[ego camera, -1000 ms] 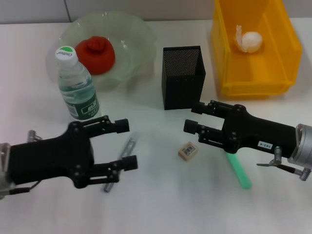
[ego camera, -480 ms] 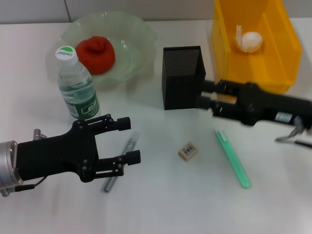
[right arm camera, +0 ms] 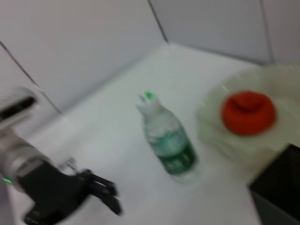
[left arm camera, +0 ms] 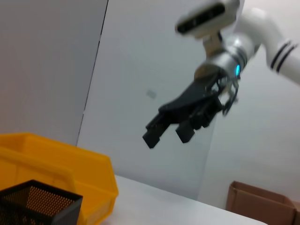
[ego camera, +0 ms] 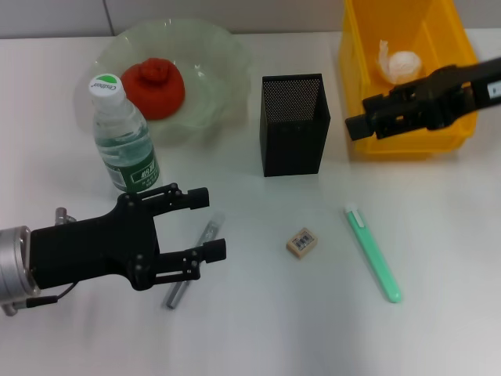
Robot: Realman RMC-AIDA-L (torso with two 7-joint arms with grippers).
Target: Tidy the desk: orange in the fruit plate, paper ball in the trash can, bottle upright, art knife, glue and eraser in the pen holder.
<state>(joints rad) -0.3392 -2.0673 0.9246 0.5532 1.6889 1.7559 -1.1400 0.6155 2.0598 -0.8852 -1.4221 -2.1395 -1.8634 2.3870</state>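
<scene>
- Head view, things around: orange (ego camera: 154, 88) lies in the fruit plate (ego camera: 215, 55) at upper left; the bottle (ego camera: 123, 143) stands upright just below the plate, white cap up. The pen holder (ego camera: 293, 125) stands at upper centre and the trash can (ego camera: 407, 70) at upper right, with the paper ball (ego camera: 402, 64) inside it. The eraser (ego camera: 302, 242) lies on the table (ego camera: 266, 329) below the pen holder, a green art knife (ego camera: 373, 252) to its right, and a grey stick (ego camera: 190, 265) to its left.
- Head view, grippers: the left gripper (ego camera: 205, 225) sits at lower left, jaws spread wide and empty, its lower finger over the grey stick. The right gripper (ego camera: 362, 119) hangs across the trash can's front wall; its jaws are open, holding nothing.
- Head view, change: half a second ago the right gripper was beside the pen holder; it has since moved up and rightward. The left has stayed put.
- Head view, writing: the eraser's label and the bottle's green label are unreadable.
- Left wrist view: the right gripper (left arm camera: 165, 132) shows at centre, empty, fingers parted, above the trash can (left arm camera: 56, 164) and pen holder (left arm camera: 40, 206).
- Right wrist view: blurred bottle (right arm camera: 168, 140), orange (right arm camera: 248, 112), and left gripper (right arm camera: 110, 197) at lower left.
</scene>
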